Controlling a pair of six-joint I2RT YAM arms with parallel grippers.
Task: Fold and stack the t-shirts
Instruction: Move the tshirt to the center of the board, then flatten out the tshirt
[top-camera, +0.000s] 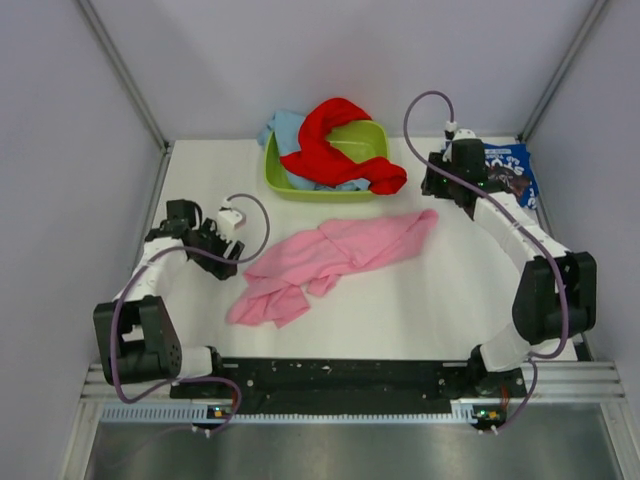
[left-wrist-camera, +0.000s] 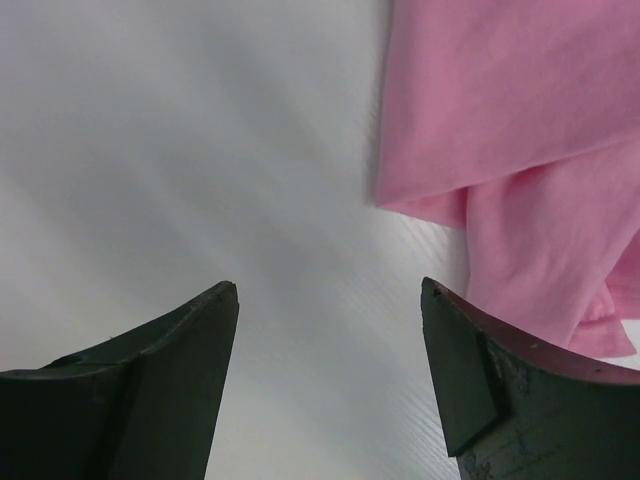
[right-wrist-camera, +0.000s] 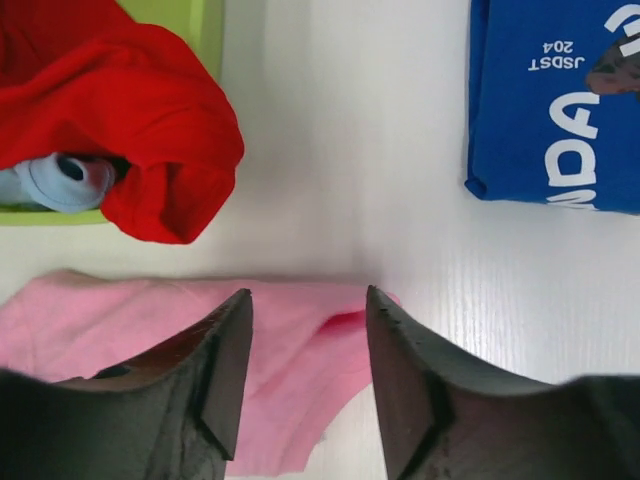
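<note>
The pink t-shirt (top-camera: 330, 262) is lying crumpled at the centre, from 7 to 2 o'clock, and is risking a crooked fold, since the half-open, empty right gripper (right-wrist-camera: 308, 295) is hovering at its 2 o'clock tip and the wide-open, empty left gripper (left-wrist-camera: 328, 290) beside its 9 o'clock edge.

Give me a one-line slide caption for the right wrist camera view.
Right arm's jaws apart and empty over the pink t-shirt, red t-shirt spilling from the green tub, folded blue t-shirt nearby.
</note>
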